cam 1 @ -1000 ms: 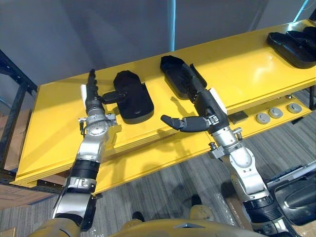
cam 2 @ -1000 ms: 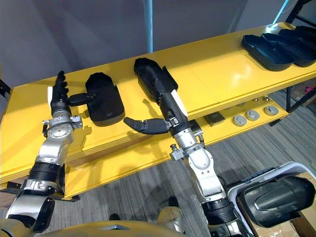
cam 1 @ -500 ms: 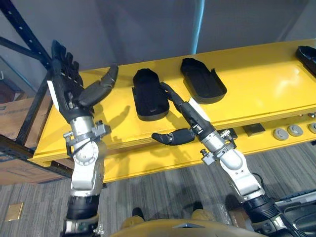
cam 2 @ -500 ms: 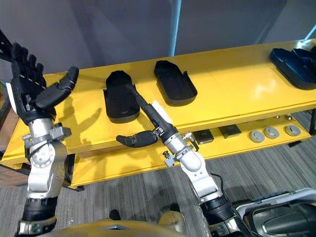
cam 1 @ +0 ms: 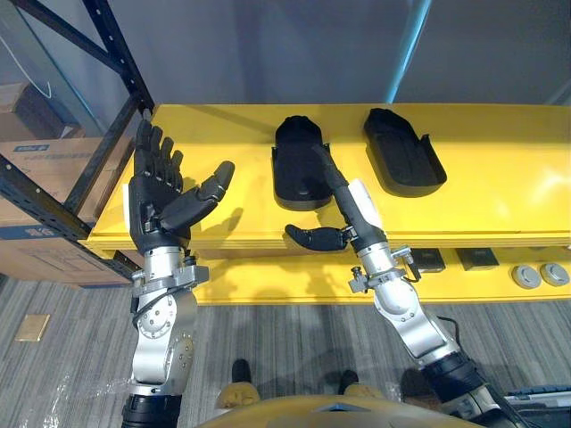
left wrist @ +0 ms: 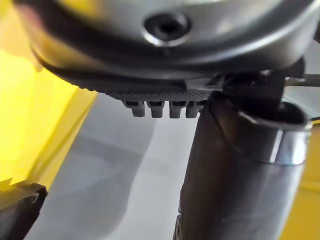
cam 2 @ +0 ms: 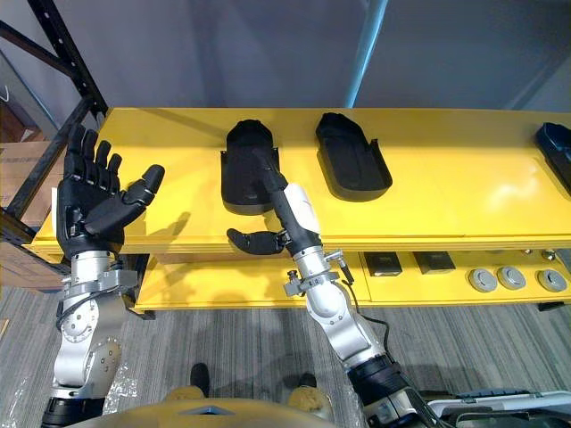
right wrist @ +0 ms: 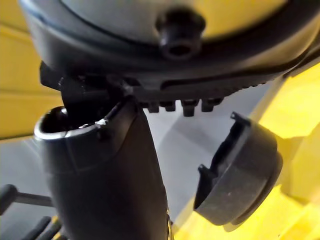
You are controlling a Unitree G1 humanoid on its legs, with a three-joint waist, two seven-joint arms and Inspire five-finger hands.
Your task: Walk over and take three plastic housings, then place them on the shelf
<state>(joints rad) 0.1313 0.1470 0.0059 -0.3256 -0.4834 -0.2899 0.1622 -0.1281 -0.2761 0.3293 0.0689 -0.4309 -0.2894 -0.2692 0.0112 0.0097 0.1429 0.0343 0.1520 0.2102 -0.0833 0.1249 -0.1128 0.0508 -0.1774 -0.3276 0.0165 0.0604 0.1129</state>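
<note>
Two matte-black plastic housings, left housing (cam 1: pixel 300 168) and right housing (cam 1: pixel 403 162): shallow elongated shells, raised rims, rounded far ends. Side by side but apart on top of yellow shelf (cam 1: pixel 508 187). Right hand (cam 1: pixel 355 210) reaching over near end of left housing, fingers straight, thumb splayed below shelf edge; contact unclear. Left hand (cam 1: pixel 161 201) raised near shelf's left end, fingers spread, empty. Lower tier: grey discs (cam 1: pixel 526 278), small dark squares (cam 1: pixel 426 259). Grey plank floor (cam 1: pixel 285 343), dark rack upright (cam 1: pixel 111 49) and cardboard box (cam 1: pixel 36 156) far left, grey wall (cam 1: pixel 268 45) behind.
</note>
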